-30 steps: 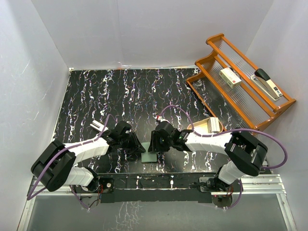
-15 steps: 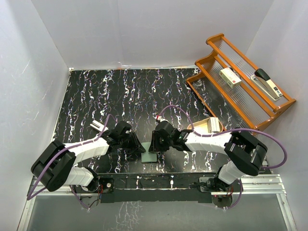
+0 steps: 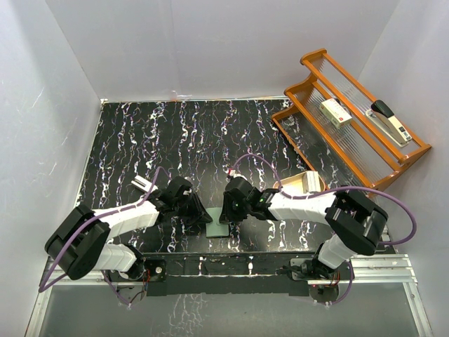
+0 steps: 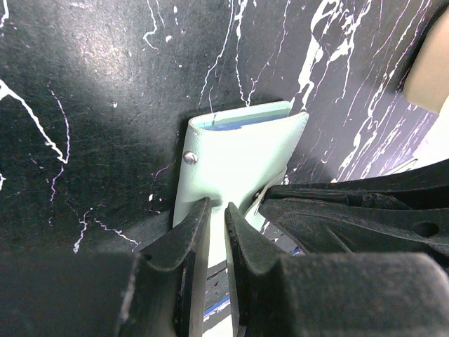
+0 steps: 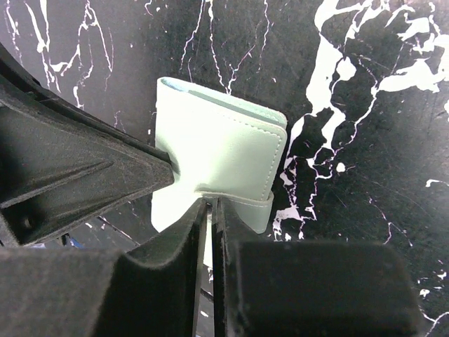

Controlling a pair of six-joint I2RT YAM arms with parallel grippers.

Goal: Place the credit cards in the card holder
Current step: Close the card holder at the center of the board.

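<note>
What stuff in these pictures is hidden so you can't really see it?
- Top view: the card holder is partly covered by the left gripper and right gripper.
- Left wrist view: the credit cards show only a thin blue edge; their number is hidden inside.
- Top view: the label on the white box is too small to read.

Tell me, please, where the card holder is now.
In the top view the card holder lies near the front edge of the table, between the left gripper and the right gripper.
</note>
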